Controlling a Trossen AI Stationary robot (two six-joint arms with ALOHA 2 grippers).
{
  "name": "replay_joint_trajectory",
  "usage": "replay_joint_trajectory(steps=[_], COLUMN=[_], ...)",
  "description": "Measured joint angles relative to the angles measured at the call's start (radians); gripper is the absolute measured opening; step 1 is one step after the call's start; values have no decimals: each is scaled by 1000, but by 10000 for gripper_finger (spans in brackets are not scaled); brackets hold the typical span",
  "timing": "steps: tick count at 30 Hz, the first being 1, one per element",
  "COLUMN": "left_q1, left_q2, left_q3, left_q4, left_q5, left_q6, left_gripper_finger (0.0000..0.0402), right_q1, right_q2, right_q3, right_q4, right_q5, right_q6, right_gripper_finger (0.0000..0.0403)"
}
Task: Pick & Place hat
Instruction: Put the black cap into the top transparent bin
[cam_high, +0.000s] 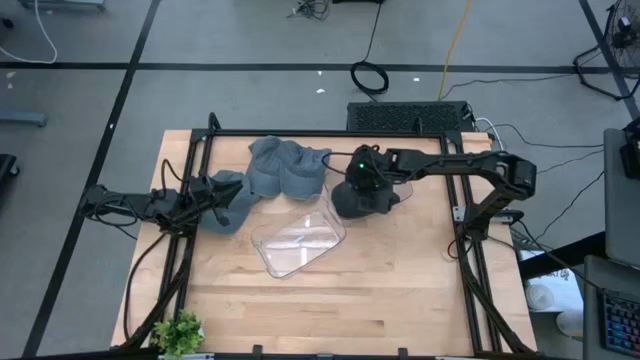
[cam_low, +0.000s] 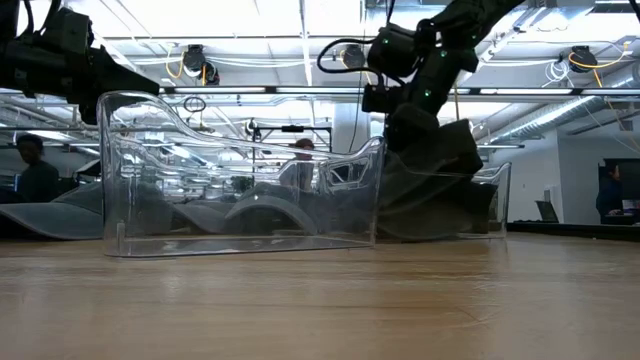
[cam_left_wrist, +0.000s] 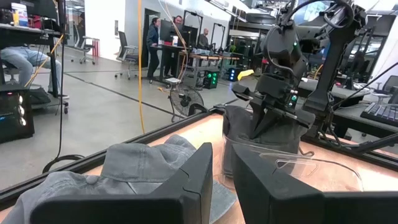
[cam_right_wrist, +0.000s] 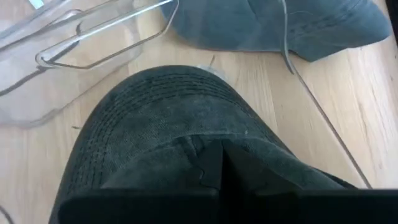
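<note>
A dark grey-green hat (cam_high: 362, 200) hangs from my right gripper (cam_high: 362, 182), just right of a clear plastic container (cam_high: 298, 240) at the table's middle. In the low view the hat (cam_low: 432, 160) droops below the gripper (cam_low: 415, 112) behind the container's wall (cam_low: 240, 180). Two lighter grey hats (cam_high: 285, 168) lie bunched near the far edge. My left gripper (cam_high: 215, 197) waits at the table's left, over another grey-blue hat (cam_high: 236, 207), its fingers a narrow gap apart (cam_left_wrist: 221, 180). My right gripper is shut on the dark hat's crown cloth (cam_right_wrist: 205, 146), pinched between the two fingers, which come from above and point down. The stitched brim (cam_right_wrist: 143, 99) hangs forward and below them. Whether the hat's lower edge (cam_left_wrist: 258, 171) touches the table, I cannot tell.
The clear container (cam_left_wrist: 311, 165) lies at a slant between the two arms, its open side up. A black frame (cam_high: 330, 133) runs around the table's far and side edges. A small green plant (cam_high: 180, 333) stands at the near left corner. People stand in the room beyond.
</note>
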Motion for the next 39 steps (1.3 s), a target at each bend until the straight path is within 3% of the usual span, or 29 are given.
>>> replay_joint_trajectory(steps=[6,12,19,24,39], left_q1=[0,0,0,0,0], left_q2=[0,0,0,0,0], left_q3=[0,0,0,0,0], left_q4=[0,0,0,0,0], left_q5=[0,0,0,0,0], left_q6=[0,0,0,0,0], left_gripper_finger=[67,67,67,67,67], right_q1=[14,61,135,169,73], right_q2=[-71,-241,-350,-313,-70], right_q3=[-18,-16,-17,-18,-218], right_q4=[27,41,-110,-204,-63], right_q5=[40,46,42,44,-36], right_q6=[21,28,122,160,153], right_gripper_finger=[0,0,0,0,0])
